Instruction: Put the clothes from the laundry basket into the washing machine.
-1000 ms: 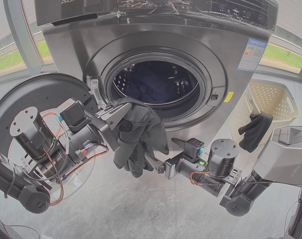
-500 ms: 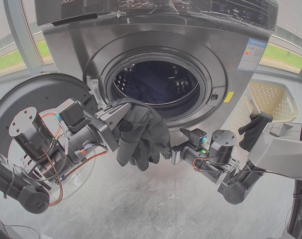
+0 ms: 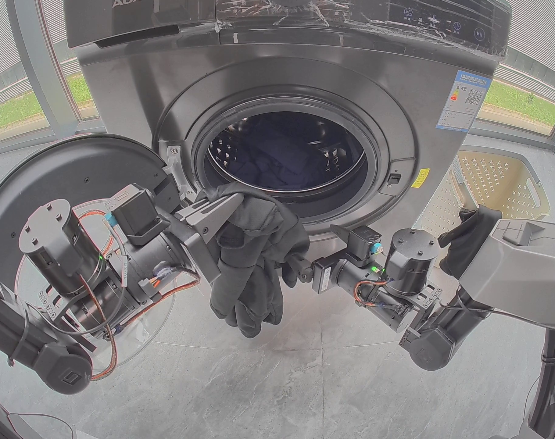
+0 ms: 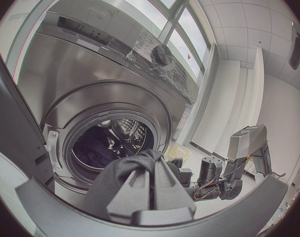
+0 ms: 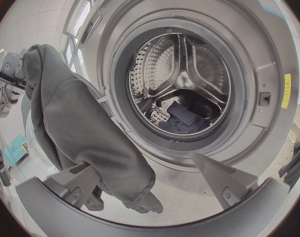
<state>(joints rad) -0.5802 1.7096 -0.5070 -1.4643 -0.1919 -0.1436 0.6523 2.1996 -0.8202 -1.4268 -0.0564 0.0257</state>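
Observation:
A dark grey garment point(image 3: 253, 257) hangs from my left gripper point(image 3: 232, 197), which is shut on its top fold just below and left of the washing machine's open drum point(image 3: 286, 153). From the left wrist, the fingers point(image 4: 140, 188) pinch the cloth point(image 4: 113, 178). My right gripper point(image 3: 293, 266) is open beside the hanging garment point(image 5: 84, 122). One of its fingers point(image 5: 74, 183) sits against the cloth and the other finger point(image 5: 219, 175) stands free. Dark blue clothes point(image 5: 183, 119) lie inside the drum.
The round door point(image 3: 64, 172) stands swung open at the left, behind my left arm. A cream laundry basket point(image 3: 509, 184) stands right of the machine, with a dark garment point(image 3: 469, 239) draped over its rim. Grey tiled floor lies below.
My right gripper has moved in against the hanging garment's side. The cloth's lower folds have shifted and hang lower. The left gripper has hardly moved.

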